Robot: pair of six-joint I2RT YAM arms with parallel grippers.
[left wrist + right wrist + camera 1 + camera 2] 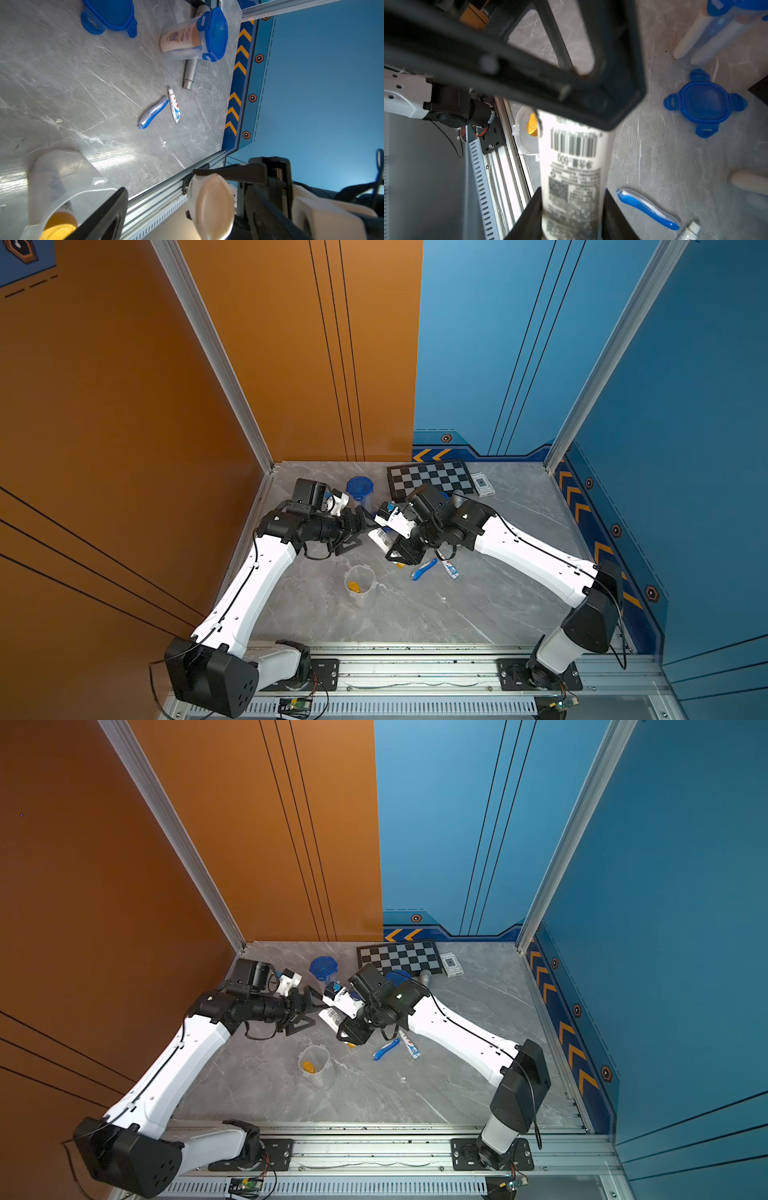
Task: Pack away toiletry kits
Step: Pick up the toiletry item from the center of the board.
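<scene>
Bottle [571,162], white with a barcode label, is clamped in the right gripper [571,199] and held at a slant above the middle of the table [415,614], its flat base pointing left. The left gripper [360,533] stands spread wide just beside that base and grips nothing, so this looks like a handover or a re-grip. The main risk is timing: if the right jaws loosen before the left ones close, the smooth bottle would probably drop, roll, or knock the open cup [369,577] standing just near of it. The two grippers are also so close that a small misjudged move could bump them together. That cup already holds a second bottle [354,585] with a yellow cap, so room inside may be tight. The toothbrush [424,568] and toothpaste [451,568] lie unpacked side by side on the table under the right arm, awkward to reach from there. A loose lid [705,101] lies flat farther off. A lidded cup [359,489] stands at the far left, another lidded cup [193,39] just beside the microphone [190,74], and the chessboard [430,477] lies against the far wall.
</scene>
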